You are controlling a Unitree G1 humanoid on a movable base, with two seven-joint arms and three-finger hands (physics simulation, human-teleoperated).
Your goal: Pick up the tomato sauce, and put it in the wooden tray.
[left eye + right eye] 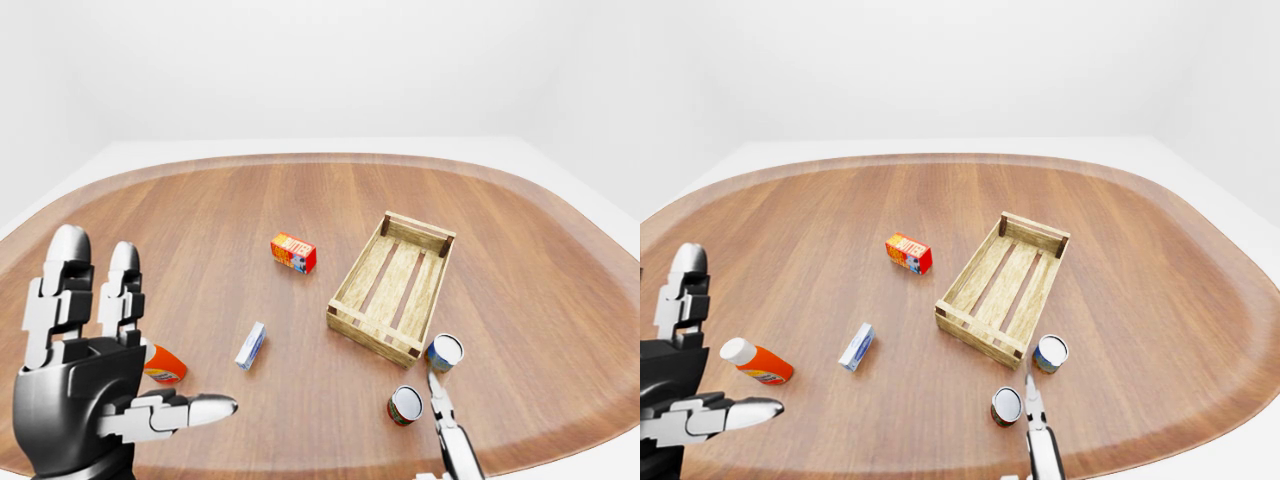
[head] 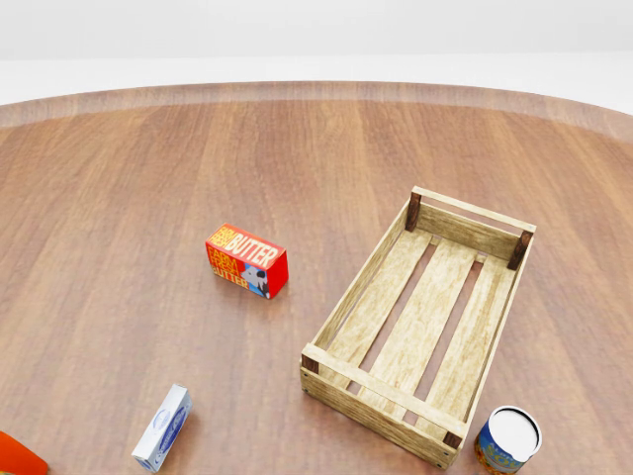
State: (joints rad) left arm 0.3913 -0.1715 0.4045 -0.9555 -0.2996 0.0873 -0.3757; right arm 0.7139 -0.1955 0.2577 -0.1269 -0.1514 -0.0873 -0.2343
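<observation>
**Sauce can on table near tray, left hand open**

- Left hand (image 1: 85,385) is raised at the bottom left of the left-eye view. Its fingers are spread and upright, the thumb sticks out to the right, and it holds nothing.
- Right hand (image 1: 448,432) – only a thin finger-like part pokes up from the bottom edge of the eye views, so I cannot tell whether it is released or clenched. Its tip is just below the blue can and just right of the sauce can; contact is unclear.
- Sauce can (image 1: 405,405), with a red label and pale top, stands upright on the table (image 1: 200,230). It is near the bottom edge of the left-eye view, below the tray's lower end and outside it.
- Tray (image 1: 368,335) is a slatted wooden crate set diagonally, right of centre.
- Blue can (image 1: 445,352) stands upright just beside the tray's lower right corner – whether they touch is unclear. It is up and right of the sauce can and apart from it.
- Butter box (image 1: 293,252), red, lies left of the tray and well apart from it.
- Small blue-white box (image 1: 250,346) lies flat, below the butter box.
- Orange bottle (image 1: 758,362), with a white cap, lies on its side at far left. In the left-eye view the left hand partly covers it.
- The head view shows no hands. It shows only the tray, the butter box, the small box, the blue can and a corner of the bottle.
</observation>
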